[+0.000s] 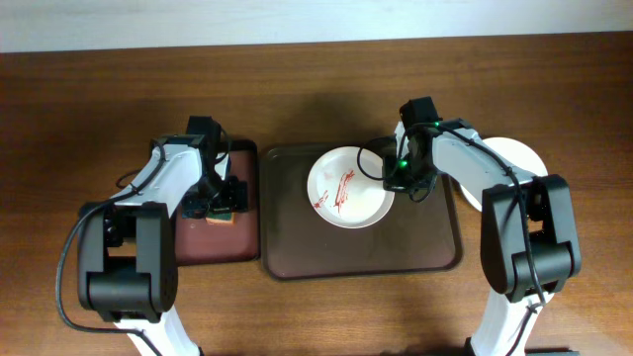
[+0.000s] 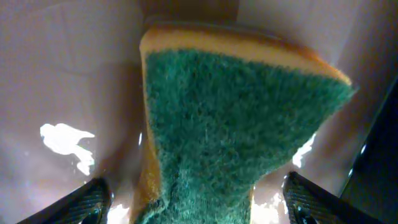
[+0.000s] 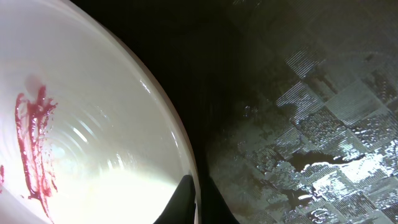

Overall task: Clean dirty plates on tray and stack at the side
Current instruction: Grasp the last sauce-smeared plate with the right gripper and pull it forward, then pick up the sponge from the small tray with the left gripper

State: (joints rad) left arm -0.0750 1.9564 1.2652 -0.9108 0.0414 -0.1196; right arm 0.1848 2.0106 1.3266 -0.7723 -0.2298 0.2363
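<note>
A white plate [image 1: 346, 188] with red streaks lies on the large dark brown tray [image 1: 297, 247]. My right gripper [image 1: 396, 181] is shut on its right rim. In the right wrist view one finger is inside the plate [image 3: 93, 137] and one outside, with the gripper [image 3: 198, 199] pinching the rim above the wet tray [image 3: 311, 124]. My left gripper [image 1: 220, 203] is open, fingers on either side of a green and yellow sponge [image 2: 236, 124] without touching it. The open gripper [image 2: 196, 199] shows in the left wrist view.
The sponge [image 1: 220, 219] lies on a smaller reddish-brown tray [image 1: 213, 242] left of the large tray. A clean white plate [image 1: 514, 158] sits on the table to the right of the large tray, partly hidden by the right arm.
</note>
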